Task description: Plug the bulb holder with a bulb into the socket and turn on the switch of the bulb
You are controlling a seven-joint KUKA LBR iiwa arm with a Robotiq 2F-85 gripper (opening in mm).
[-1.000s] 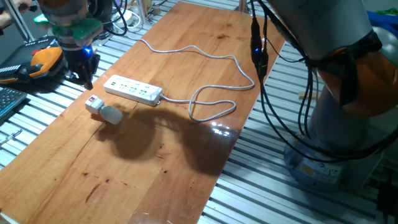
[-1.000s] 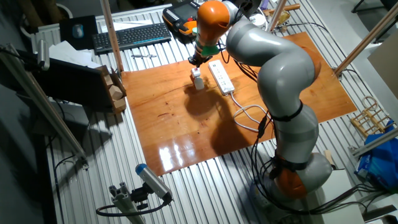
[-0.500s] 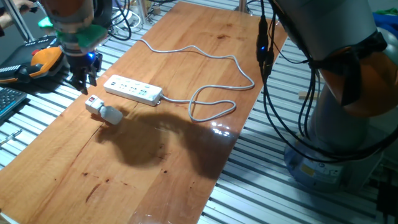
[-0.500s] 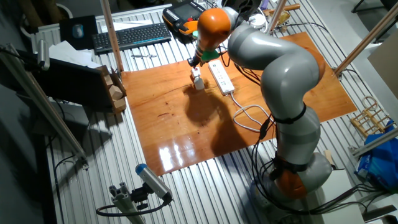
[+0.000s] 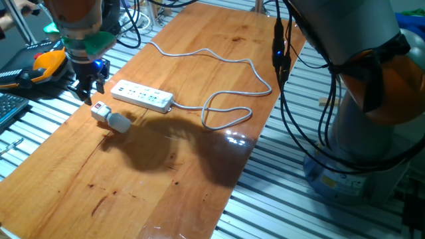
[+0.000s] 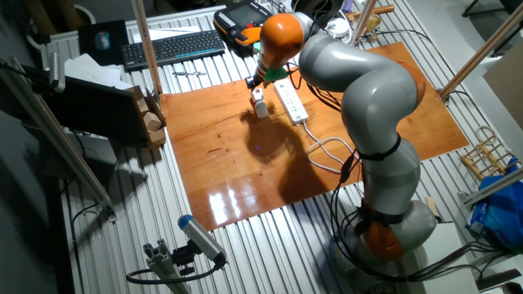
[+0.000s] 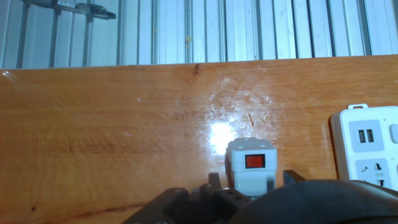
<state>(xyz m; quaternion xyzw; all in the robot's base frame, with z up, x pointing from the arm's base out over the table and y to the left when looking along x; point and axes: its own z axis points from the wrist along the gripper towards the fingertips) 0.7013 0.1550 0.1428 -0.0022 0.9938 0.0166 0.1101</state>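
Note:
The bulb holder (image 5: pixel 100 112) lies on its side on the wooden table, red switch up, joined to the white bulb (image 5: pixel 120 123). It also shows in the other fixed view (image 6: pixel 260 106) and in the hand view (image 7: pixel 250 165). The socket, a white power strip (image 5: pixel 142 95), lies just right of it and shows at the right edge of the hand view (image 7: pixel 368 149). Its grey cable (image 5: pixel 226 116) loops across the table. My gripper (image 5: pixel 87 87) hangs open just above and behind the holder. In the hand view my gripper (image 7: pixel 252 184) has dark fingertips (image 7: pixel 214 182) on either side of the holder, not touching it.
An orange and black device (image 5: pixel 45 64) and a keyboard (image 6: pixel 175 46) lie on the metal slats beyond the table's far left edge (image 5: pixel 80 99). My own arm (image 6: pixel 359 90) arches over the power strip. A wooden block stand (image 6: pixel 151 121) sits off the table's side.
My gripper has come down and a little closer to the bulb holder. The holder, bulb and power strip have not moved.

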